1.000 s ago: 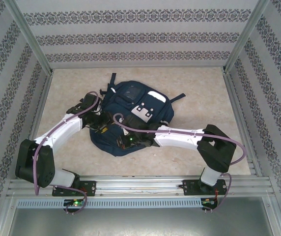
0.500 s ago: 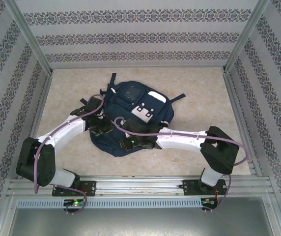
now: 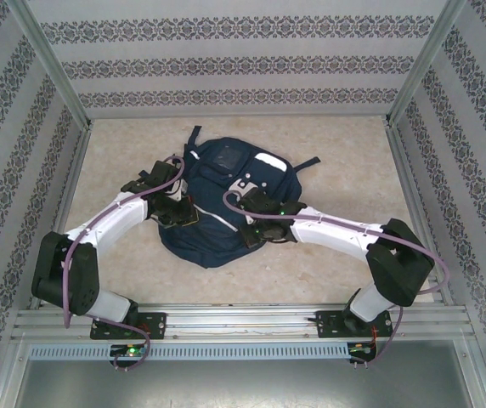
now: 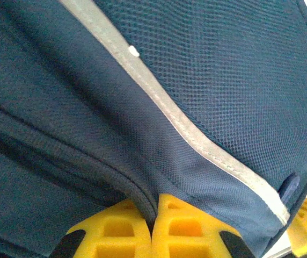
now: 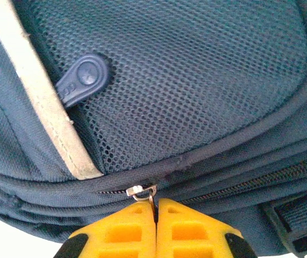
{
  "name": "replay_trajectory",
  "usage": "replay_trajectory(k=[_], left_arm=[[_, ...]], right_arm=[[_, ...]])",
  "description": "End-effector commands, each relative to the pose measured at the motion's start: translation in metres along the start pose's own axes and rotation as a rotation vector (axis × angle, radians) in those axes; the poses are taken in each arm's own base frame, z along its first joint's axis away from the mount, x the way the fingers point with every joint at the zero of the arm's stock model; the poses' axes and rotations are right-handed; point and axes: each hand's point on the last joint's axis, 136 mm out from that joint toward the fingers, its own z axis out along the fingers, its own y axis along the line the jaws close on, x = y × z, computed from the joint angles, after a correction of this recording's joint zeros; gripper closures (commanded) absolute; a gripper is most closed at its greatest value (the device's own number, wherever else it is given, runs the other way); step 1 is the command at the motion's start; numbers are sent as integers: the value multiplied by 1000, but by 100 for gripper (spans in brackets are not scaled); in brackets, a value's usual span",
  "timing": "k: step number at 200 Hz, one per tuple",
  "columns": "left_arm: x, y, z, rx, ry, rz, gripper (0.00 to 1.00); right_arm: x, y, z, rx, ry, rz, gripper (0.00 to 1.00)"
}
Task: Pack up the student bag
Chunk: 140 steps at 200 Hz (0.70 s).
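Observation:
The student bag (image 3: 223,248), navy with pale reflective patches, lies flat in the middle of the table. At its left edge my left gripper (image 3: 178,214) is shut on a piped seam of the bag's fabric (image 4: 143,188), its yellow fingers (image 4: 110,231) pressed together over the fold. My right gripper (image 3: 253,206) rests on the bag's right half, shut on the metal zip pull (image 5: 143,191) of a closed-looking zip below the mesh pocket (image 5: 196,80). A reflective stripe (image 4: 159,102) crosses the fabric above the left gripper's jaws.
A navy rubber pull tab (image 5: 83,79) lies on the mesh. Beige tabletop (image 3: 353,161) surrounds the bag. Patterned walls (image 3: 243,64) with metal posts enclose three sides, and a metal rail (image 3: 243,319) carrying the arm bases runs along the near edge.
The left gripper has closed on the bag's seam. The right gripper has travelled from the bag's near edge up and to the right along the zip, and the near gap looks shut.

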Motion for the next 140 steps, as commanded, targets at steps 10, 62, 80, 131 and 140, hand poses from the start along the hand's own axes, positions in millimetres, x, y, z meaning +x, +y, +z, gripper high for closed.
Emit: replay_trajectory(k=[10,62,80,131,140], left_arm=[[15,12,0,-14,73,45,100],[-5,-49,-54,221,-123,173,11],[-24,-58,-100,176,-333,342,1],[-70,-7,-162,-211,-857,528,1],[-77,2,-154,-268,-887,571,1]], right_arm=[[-2,-57,7,160,24,173,82],[-4,-67,-35,173,-147,183,22],[-15,-77,-76,198,-337,163,2],[-27,-130,-175,311,-929,140,2],[-22,-146,-184,336,-1009,192,2]])
